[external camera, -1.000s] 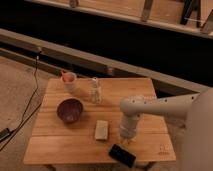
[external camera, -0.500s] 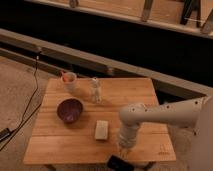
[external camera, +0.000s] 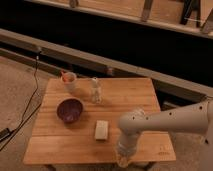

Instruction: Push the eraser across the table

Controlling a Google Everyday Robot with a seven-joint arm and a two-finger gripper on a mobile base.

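Observation:
The light-brown wooden table (external camera: 140, 95) fills the middle of the camera view. My white arm reaches in from the right, and the gripper (external camera: 124, 156) points down at the table's front edge, right of the middle. The eraser is hidden: no black slab shows on the planks or by the gripper. Whether anything is held cannot be seen.
A pale beige block (external camera: 102, 130) lies just left of the gripper. A dark purple bowl (external camera: 69, 110) sits at the left, a cup (external camera: 69, 80) at the back left, and a small clear bottle (external camera: 95, 91) behind the block. A black cable (external camera: 30, 107) runs over the floor at the left.
The gripper has moved toward the front edge. The black eraser, seen near that edge before, slid further forward and is now out of sight.

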